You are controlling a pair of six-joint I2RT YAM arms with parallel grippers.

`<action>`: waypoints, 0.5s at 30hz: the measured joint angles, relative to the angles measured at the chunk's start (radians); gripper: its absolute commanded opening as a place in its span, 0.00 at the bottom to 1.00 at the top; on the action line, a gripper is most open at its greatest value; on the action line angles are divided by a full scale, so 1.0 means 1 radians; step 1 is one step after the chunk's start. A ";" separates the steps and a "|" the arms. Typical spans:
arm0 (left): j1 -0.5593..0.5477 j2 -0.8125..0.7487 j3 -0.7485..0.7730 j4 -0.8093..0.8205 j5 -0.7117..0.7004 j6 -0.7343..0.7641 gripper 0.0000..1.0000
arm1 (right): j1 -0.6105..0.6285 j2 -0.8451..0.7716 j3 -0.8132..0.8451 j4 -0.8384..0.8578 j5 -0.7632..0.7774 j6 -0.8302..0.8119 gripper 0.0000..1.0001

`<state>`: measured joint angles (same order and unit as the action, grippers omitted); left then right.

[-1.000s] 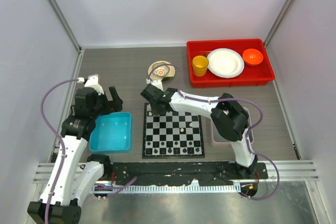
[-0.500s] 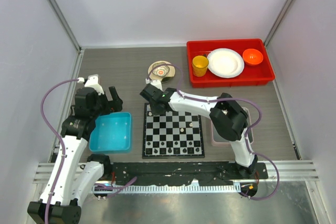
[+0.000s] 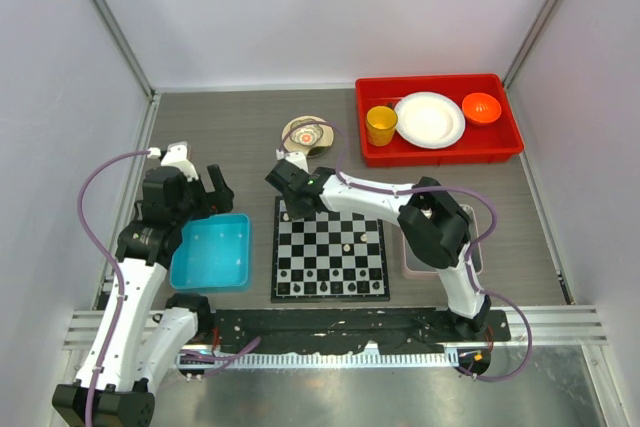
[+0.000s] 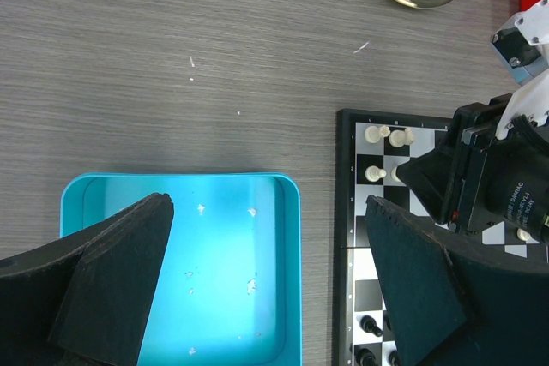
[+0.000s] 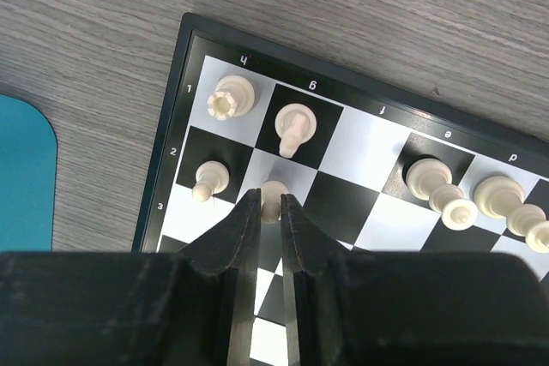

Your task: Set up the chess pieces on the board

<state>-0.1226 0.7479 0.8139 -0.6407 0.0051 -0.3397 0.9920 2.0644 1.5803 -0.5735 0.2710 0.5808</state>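
Top view: the right claw (image 3: 292, 209) sits at the far-left corner of the board (image 3: 322, 257). Left wrist: the left claw (image 4: 268, 212) gapes wide above a blue bin (image 4: 227, 297). Right wrist: that claw pinches a cream chess piece (image 5: 274, 189) standing on the board.

Black-and-white checked board (image 3: 330, 272) with cream chess pieces (image 5: 233, 97); turquoise bin (image 3: 210, 252) lower left, red tray (image 3: 440, 153) upper right, grey wood-grain table (image 3: 230, 137).

Left arm (image 3: 125, 292), right arm (image 3: 365, 195): white links, black joint housings, a purple cable (image 3: 90, 187) apiece, white lettering on right arm. Left gripper (image 4: 268, 205), right gripper (image 5: 269, 199): black, wedge-shaped fingers (image 4: 111, 280).
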 measured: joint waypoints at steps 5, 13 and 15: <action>0.000 0.000 0.000 0.000 0.000 0.000 1.00 | 0.001 0.008 0.000 0.000 0.000 -0.002 0.32; 0.000 0.000 0.000 0.000 0.000 0.000 1.00 | 0.001 0.013 0.000 0.000 -0.010 -0.003 0.35; 0.000 0.000 0.000 0.000 0.000 0.000 1.00 | 0.001 0.013 0.000 0.002 -0.016 -0.003 0.36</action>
<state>-0.1226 0.7475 0.8139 -0.6407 0.0048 -0.3401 0.9928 2.0773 1.5803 -0.5720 0.2546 0.5777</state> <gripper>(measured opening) 0.995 0.351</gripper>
